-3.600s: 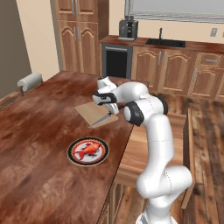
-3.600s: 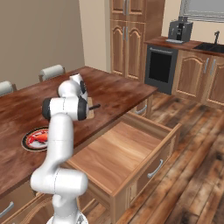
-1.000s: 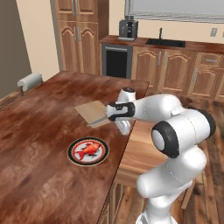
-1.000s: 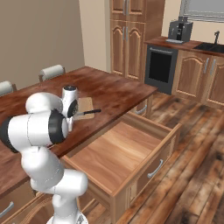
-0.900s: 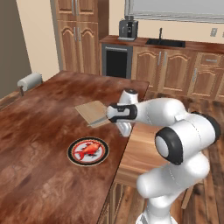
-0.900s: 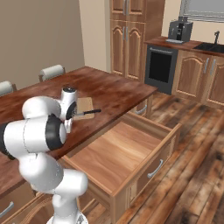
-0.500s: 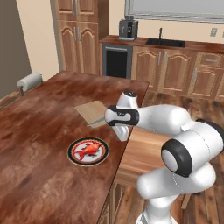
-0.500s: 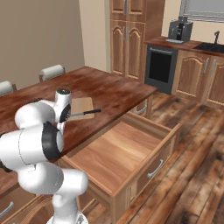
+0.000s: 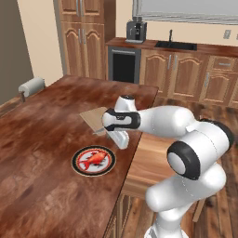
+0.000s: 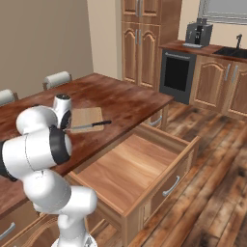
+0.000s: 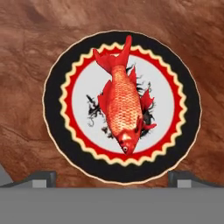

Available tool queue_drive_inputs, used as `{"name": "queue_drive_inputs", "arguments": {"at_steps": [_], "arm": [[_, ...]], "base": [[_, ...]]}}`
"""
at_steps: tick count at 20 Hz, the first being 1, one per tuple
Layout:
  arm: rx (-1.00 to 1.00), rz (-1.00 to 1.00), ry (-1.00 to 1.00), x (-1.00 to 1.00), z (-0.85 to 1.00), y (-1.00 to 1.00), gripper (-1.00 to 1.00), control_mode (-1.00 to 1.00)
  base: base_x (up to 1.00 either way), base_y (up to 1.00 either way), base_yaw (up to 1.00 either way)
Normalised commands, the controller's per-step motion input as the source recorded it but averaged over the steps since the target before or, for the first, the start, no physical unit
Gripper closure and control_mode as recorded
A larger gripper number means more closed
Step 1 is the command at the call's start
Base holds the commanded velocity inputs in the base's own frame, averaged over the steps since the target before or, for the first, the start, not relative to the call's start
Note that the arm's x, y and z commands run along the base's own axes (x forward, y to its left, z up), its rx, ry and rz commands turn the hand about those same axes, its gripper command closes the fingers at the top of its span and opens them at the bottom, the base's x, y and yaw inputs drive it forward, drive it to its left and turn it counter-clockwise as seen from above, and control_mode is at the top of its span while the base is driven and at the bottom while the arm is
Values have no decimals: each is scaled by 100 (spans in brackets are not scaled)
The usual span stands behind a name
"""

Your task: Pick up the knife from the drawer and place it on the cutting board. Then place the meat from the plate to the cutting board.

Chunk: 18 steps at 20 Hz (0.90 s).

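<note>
Jaws spread wide, holding nothing, tips either side of plate [image 11: 121, 107] near its rim. Gripper [image 9: 120, 138] hangs above bench [image 9: 42, 121], between plate and board [image 9: 96, 118]. Meat [image 11: 123, 109], fish-shaped, lies on plate centre. Knife [image 10: 89, 126] rests on board, beyond plate. Drawer [image 10: 132, 170] stands open, nothing inside.

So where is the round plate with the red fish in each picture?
Left base view: the plate lies left of centre, on the table, just below the arm's wrist.
Right base view: hidden behind the robot's arm.
Hand view: the plate sits mid-picture, the fish-shaped meat on its white centre.
Shared landmark: the dark reddish table.
</note>
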Motion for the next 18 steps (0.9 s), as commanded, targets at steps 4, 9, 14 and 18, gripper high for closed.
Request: {"name": "queue_drive_inputs", "arguments": {"at_steps": [4, 9, 14, 18], "arm": [[0, 16, 1, 0, -13, 26, -100, -100], [0, 15, 0, 0, -19, 28, -100, -100], [0, 12, 0, -2, -22, 26, -100, -100], [0, 10, 0, 0, -23, 26, -100, -100]], "base": [[0, 0, 0], [0, 0, 0], [0, 0, 0], [0, 0, 0]]}}
